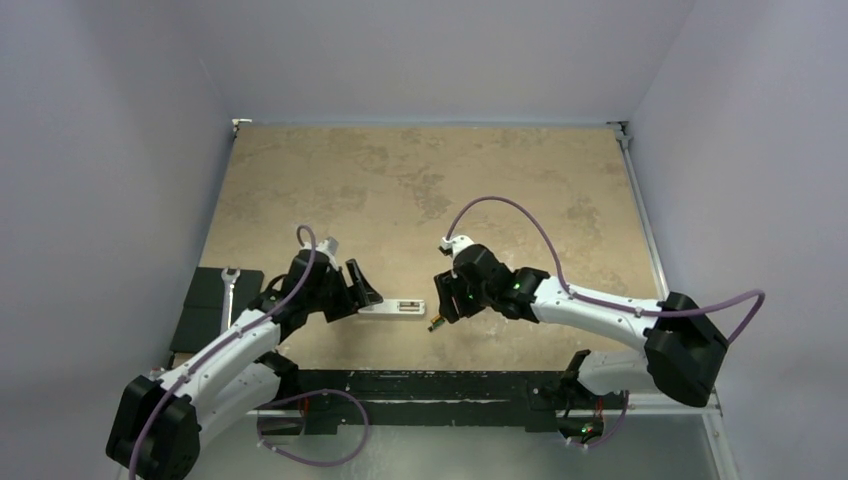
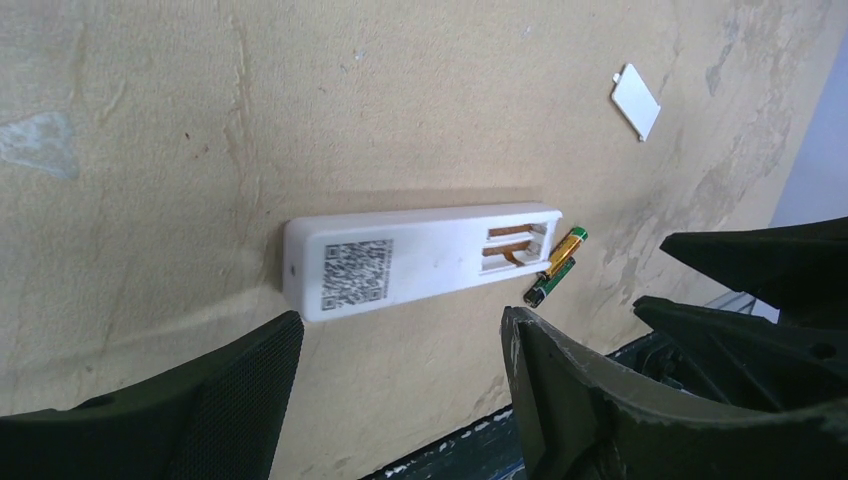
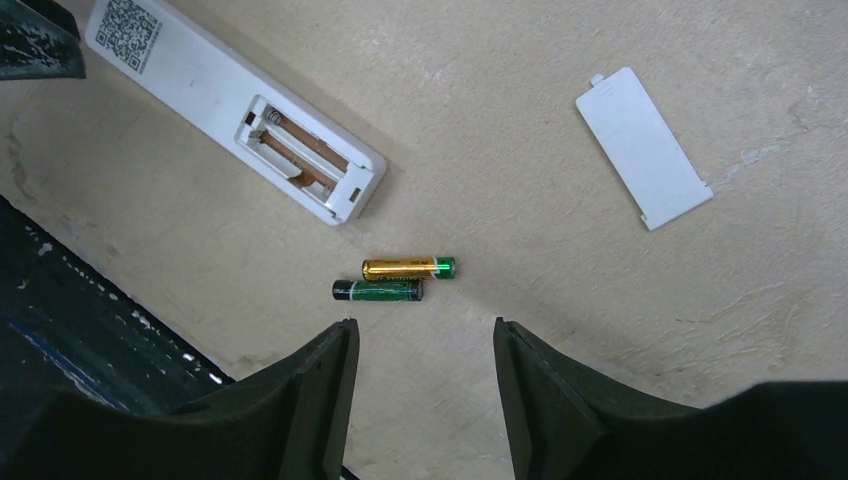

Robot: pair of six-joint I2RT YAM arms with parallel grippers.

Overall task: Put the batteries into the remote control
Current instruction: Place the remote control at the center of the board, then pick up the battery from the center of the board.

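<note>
currently: batteries [image 3: 395, 280], two, side by side on bench [image 3: 480, 60], frame centre; remote control [image 3: 200, 90], bay open, upper left. right claw [image 3: 422, 335] wide, empty, just below them. best: straddle one cell only, pinch across its width. left claw [image 2: 400, 325] wide, empty.

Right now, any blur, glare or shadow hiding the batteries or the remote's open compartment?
Right wrist: sharp, evenly lit, batteries and remote control compartment plain. Left wrist: sharp, only soft shadows. Top external: no glare, but batteries are a tiny speck.

Mottled beige tabletop [image 1: 420, 180], white cover panel [image 3: 643, 146] lying flat on it, silver wrench [image 1: 228, 295] on black mat [image 1: 200, 305]
</note>
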